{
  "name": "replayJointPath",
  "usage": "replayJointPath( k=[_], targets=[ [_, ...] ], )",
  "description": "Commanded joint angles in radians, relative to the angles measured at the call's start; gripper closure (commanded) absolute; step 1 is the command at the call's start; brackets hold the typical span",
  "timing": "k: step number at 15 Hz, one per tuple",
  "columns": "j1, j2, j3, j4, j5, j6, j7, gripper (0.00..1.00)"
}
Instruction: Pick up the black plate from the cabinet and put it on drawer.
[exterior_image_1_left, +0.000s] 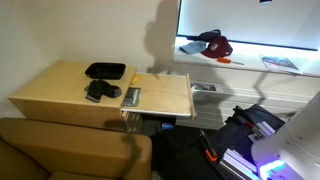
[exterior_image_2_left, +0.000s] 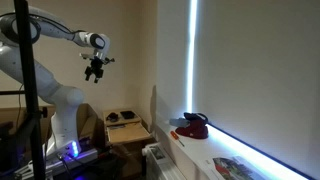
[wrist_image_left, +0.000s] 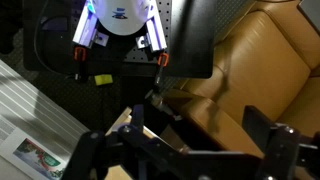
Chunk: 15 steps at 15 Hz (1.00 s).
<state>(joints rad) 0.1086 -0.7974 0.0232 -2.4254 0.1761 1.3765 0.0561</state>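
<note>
The black plate (exterior_image_1_left: 105, 70) lies flat on the cabinet (exterior_image_1_left: 55, 90), near the back of its pale top. The drawer (exterior_image_1_left: 165, 95) is pulled out on the cabinet's right side. My gripper (exterior_image_2_left: 96, 70) hangs high in the air, far above the cabinet (exterior_image_2_left: 135, 131), with its fingers pointing down. In the wrist view the gripper (wrist_image_left: 200, 135) is open with nothing between its fingers. The gripper is out of the frame in the exterior view that shows the plate closely. In the exterior view with the arm, two dark things lie on the cabinet top, too small to tell apart.
A lumpy black object (exterior_image_1_left: 100, 92) lies on the cabinet in front of the plate. A brown sofa (exterior_image_1_left: 70, 145) stands beside the cabinet. A white counter (exterior_image_1_left: 250, 55) holds a red and black thing (exterior_image_1_left: 212, 45). The robot base (exterior_image_1_left: 290, 145) stands to the right.
</note>
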Motion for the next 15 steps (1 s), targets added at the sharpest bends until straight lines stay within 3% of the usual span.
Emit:
replayJointPath(
  k=[1, 3, 8, 11, 13, 15],
  targets=[
    [-0.026, 0.001, 0.018, 0.002, 0.009, -0.005, -0.015, 0.00],
    [-0.026, 0.001, 0.018, 0.002, 0.009, -0.005, -0.015, 0.00],
    [-0.007, 0.024, -0.004, 0.029, 0.035, -0.148, -0.074, 0.00],
    [-0.020, 0.022, 0.023, 0.032, -0.046, -0.152, -0.086, 0.00],
    [-0.002, 0.032, -0.003, 0.040, -0.010, -0.195, -0.118, 0.00],
    [-0.021, 0.004, 0.015, 0.014, -0.012, -0.156, -0.090, 0.00]
  ],
)
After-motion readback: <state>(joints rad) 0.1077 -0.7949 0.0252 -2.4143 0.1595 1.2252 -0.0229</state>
